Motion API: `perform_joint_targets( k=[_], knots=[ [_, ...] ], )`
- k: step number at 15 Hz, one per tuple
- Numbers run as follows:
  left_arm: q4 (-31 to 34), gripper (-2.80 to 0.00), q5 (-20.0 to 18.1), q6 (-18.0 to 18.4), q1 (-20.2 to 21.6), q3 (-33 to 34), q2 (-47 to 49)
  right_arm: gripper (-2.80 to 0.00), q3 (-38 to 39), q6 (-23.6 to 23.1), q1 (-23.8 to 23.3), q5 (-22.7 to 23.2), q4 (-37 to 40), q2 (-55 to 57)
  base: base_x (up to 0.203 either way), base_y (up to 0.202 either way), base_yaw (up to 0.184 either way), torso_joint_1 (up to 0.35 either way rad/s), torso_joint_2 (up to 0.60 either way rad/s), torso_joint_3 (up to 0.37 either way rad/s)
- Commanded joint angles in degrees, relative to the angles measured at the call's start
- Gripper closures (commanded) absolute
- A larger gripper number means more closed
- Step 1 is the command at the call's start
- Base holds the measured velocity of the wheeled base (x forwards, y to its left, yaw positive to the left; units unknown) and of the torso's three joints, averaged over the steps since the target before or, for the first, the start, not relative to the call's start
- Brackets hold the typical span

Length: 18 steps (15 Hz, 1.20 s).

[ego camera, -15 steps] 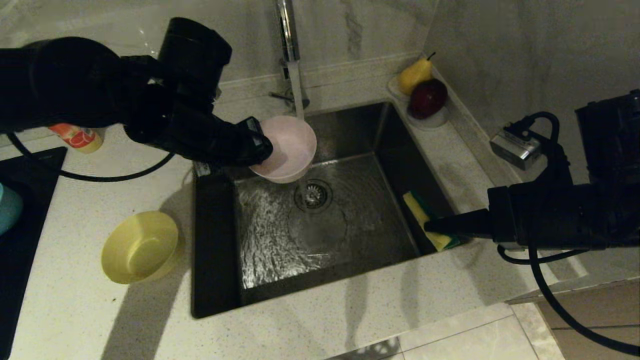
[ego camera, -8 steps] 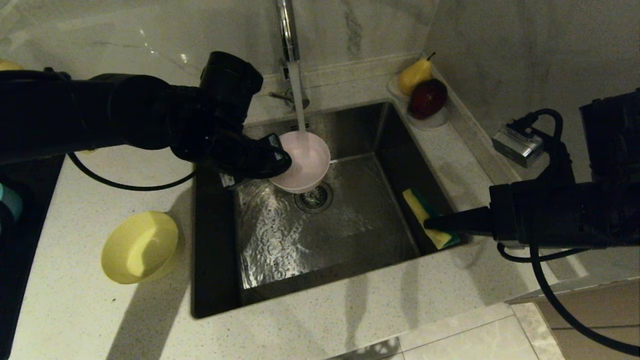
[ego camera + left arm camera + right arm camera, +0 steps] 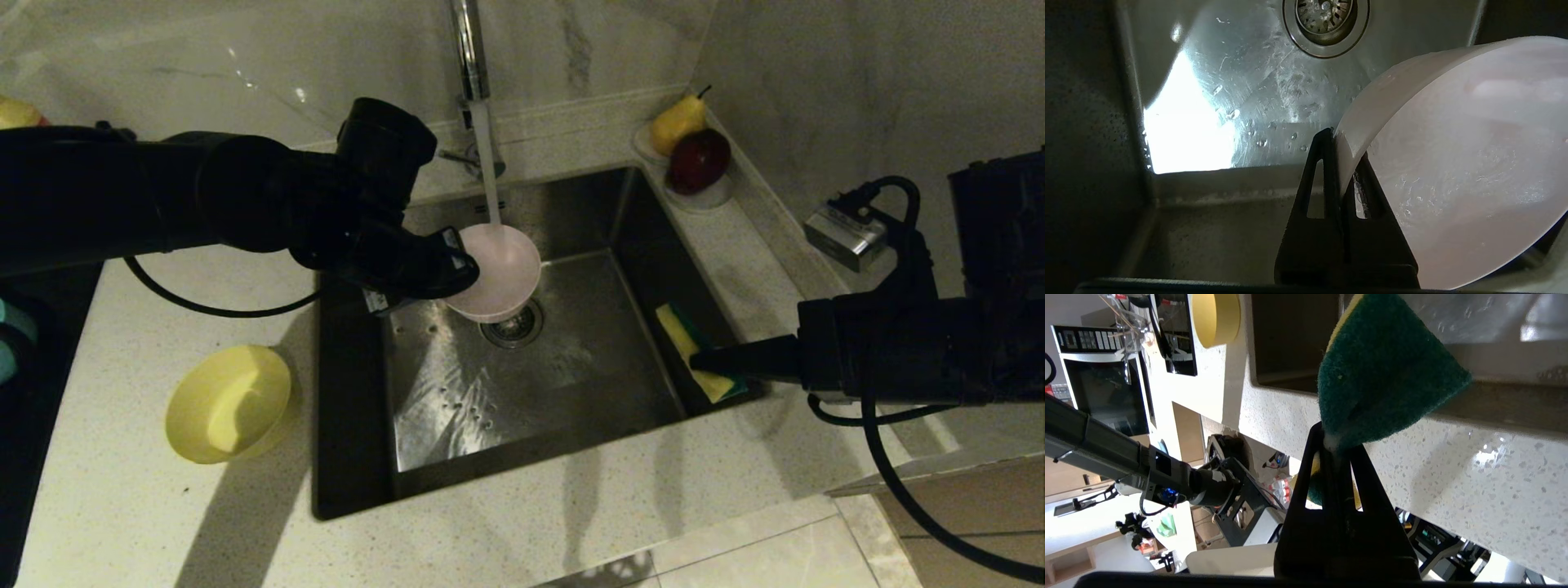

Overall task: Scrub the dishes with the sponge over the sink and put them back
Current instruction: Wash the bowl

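The pale pink bowl (image 3: 500,271) hangs over the sink (image 3: 522,343), above the round drain strainer (image 3: 513,325) and directly under the thin stream of water falling from the chrome tap (image 3: 467,49); water pools inside it. The left gripper (image 3: 457,265) is clamped tight on the bowl's left rim, one finger inside the wall and one outside, as the left wrist view shows (image 3: 1345,171). At the sink's right edge the right gripper (image 3: 706,362) is pinched closed on the sponge (image 3: 698,353), whose dark green scouring face and yellow foam body stick out past its tips over the basin's near-right corner; the right wrist view shows the green face clearly (image 3: 1384,371). The yellow bowl (image 3: 229,403) sits upright on the pale speckled surface (image 3: 571,523) to the left of the sink. Only a sliver of something blue-green (image 3: 12,339) shows at the far left edge. In the far right corner a small white dish (image 3: 704,194) carries a yellow pear (image 3: 676,122) and a dark red apple (image 3: 700,159).
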Motion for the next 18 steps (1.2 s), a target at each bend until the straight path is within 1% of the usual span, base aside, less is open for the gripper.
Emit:
perform_joint_targets(
  k=[1,3,7,10,11,12,13,14,18],
  knots=[
    [-0.7,0.00,0.0,-0.6,0.0,0.0,0.8,0.00,0.4,0.1,0.0,0.2,0.0,0.0,0.000,0.000,0.000,0.000,0.00,0.000],
    [-0.7,0.00,0.1,-1.5,0.0,0.2,0.7,0.00,0.4,0.1,0.0,0.2,0.0,0.0,0.000,0.000,0.000,0.000,0.00,0.000],
    [-0.6,0.00,0.1,-1.5,0.0,1.0,0.0,0.00,0.5,0.0,0.0,0.2,-0.1,-0.2,0.000,0.000,0.000,0.000,0.00,0.000],
    [-2.0,0.00,1.3,-1.1,0.0,4.1,-3.7,0.00,0.5,0.1,0.0,0.2,0.0,-1.0,0.000,0.000,0.000,0.000,0.00,0.000],
    [-5.3,0.00,2.3,-0.6,0.1,5.8,-5.8,0.00,0.7,0.1,0.0,0.2,0.0,-1.3,0.000,0.000,0.000,0.000,0.00,0.000],
    [-9.2,0.00,3.5,0.8,0.2,7.8,-7.6,0.00,0.7,0.2,0.0,0.2,0.0,-1.3,0.000,0.000,0.000,0.000,0.00,0.000],
    [-13.0,0.00,4.4,3.4,0.3,11.3,-9.7,0.00,0.7,0.4,0.0,0.2,0.1,-1.3,0.000,0.000,0.000,0.000,0.00,0.000],
    [-18.9,0.00,5.2,6.6,0.5,15.9,-12.0,0.00,0.7,0.5,0.0,0.2,0.2,-1.4,0.000,0.000,0.000,0.000,0.00,0.000],
    [-48.0,0.00,6.2,20.0,0.9,34.8,-18.7,0.00,2.2,0.6,0.0,0.2,0.2,-2.0,0.000,0.000,0.000,0.000,0.00,0.000]
  ],
)
